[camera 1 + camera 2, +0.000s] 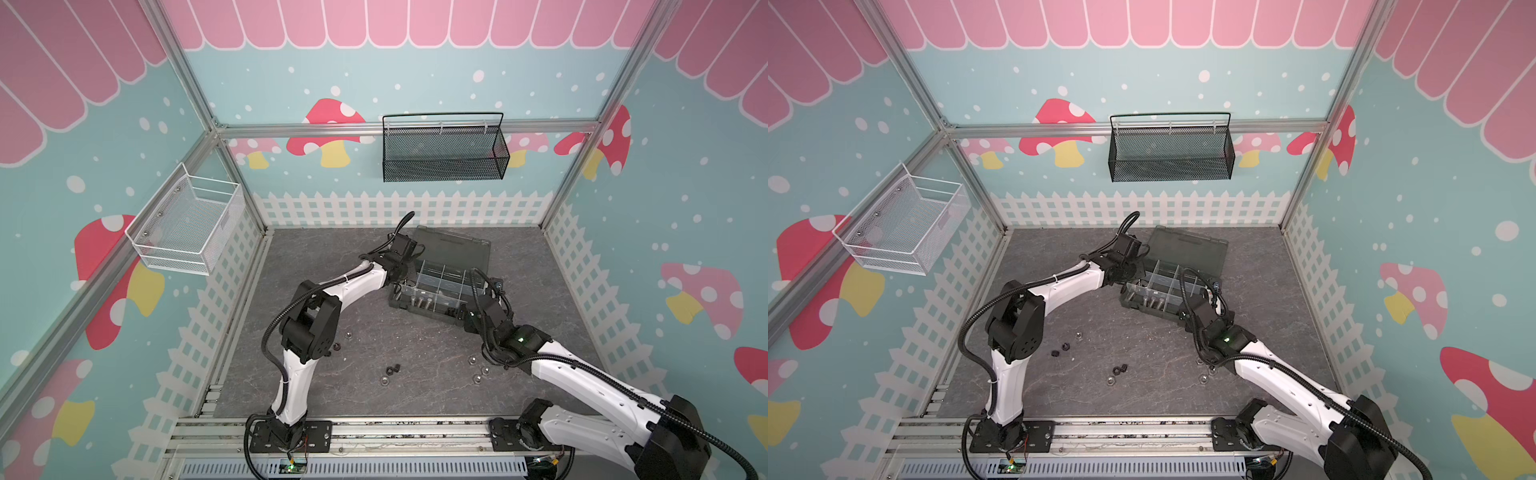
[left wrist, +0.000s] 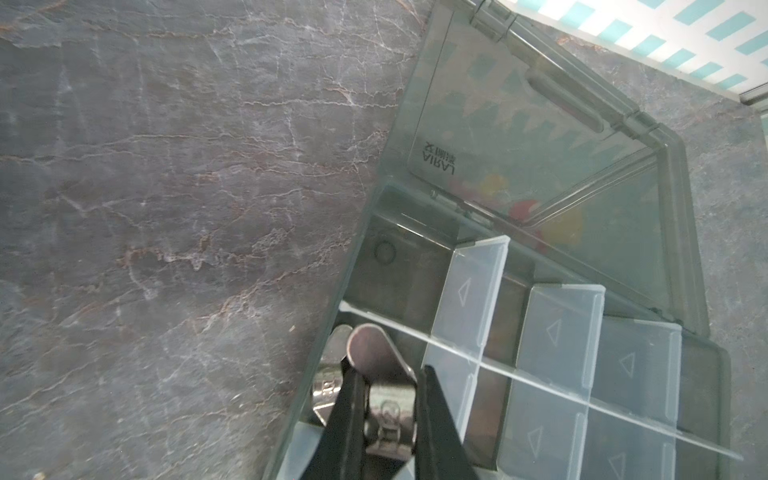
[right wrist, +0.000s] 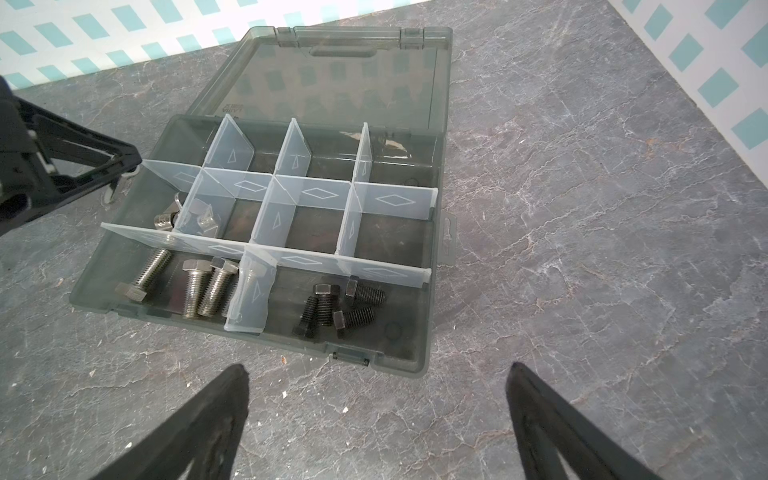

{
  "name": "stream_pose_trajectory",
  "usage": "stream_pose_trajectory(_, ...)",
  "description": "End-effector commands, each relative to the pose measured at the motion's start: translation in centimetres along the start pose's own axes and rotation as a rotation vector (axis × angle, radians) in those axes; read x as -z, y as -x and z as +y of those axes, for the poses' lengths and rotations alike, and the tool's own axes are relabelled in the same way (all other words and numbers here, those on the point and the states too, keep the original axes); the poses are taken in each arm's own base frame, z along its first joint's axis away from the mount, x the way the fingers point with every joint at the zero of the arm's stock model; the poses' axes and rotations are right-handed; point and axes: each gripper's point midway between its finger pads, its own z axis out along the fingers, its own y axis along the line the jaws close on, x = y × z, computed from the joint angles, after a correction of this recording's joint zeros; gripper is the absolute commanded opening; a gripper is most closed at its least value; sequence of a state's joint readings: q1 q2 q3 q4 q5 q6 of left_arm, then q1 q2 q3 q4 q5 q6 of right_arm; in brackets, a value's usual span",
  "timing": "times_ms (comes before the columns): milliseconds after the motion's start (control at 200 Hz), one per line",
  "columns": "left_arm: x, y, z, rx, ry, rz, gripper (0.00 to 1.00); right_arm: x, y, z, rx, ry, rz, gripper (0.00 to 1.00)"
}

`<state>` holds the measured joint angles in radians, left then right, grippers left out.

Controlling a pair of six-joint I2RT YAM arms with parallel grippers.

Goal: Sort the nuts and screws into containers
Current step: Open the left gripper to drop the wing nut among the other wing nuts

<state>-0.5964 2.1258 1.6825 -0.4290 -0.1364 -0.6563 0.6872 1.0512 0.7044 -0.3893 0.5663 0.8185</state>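
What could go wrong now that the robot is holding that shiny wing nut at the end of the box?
1. The left gripper pinches the wing nut right beside the organiser box's end wall; released off-centre, it might fall onto the table.
2. Its fingers sit close to a translucent divider, which a bump may knock loose.
3. Silver nuts lie near the right arm, which could sweep them away.
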Motion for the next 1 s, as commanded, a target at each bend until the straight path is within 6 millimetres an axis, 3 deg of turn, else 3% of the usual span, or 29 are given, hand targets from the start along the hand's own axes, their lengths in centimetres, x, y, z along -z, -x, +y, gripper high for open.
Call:
stream_pose_trajectory(0, -0.5, 0.6, -1.1, 0.022, -0.028, -0.004, 0.16, 0.2, 0.0, -0.5, 0.0, -0.021, 0.004, 0.98)
stream_pose_trajectory(270, -1.9, -0.4, -0.8, 0.033, -0.014, 0.021, 0.24, 0.0, -0.3, -0.4, 0.01, -0.023, 0.02, 0.98)
stream_pose_trajectory(375, -1.9, -0.4, -0.8, 0.034, -0.018, 0.023, 0.37, -0.2, -0.5, -0.3, 0.015, -0.025, 0.028, 0.98)
stream_pose_trajectory(540, -1.4, -0.3, -1.1, 0.031, -0.03, 0.023, 0.48, -0.4, -0.9, -0.3, 0.023, -0.026, 0.043, 0.98)
stream_pose_trajectory(751, 1.7, 0.7, -1.3, 0.029, -0.048, -0.018, 0.59, -0.5, -1.8, -0.6, 0.028, -0.03, 0.074, 1.0)
stream_pose_trajectory(996, 6.5, 1.7, -1.0, 0.046, -0.086, -0.087, 0.8, -0.3, -3.2, -1.1, 0.032, -0.037, 0.135, 0.97)
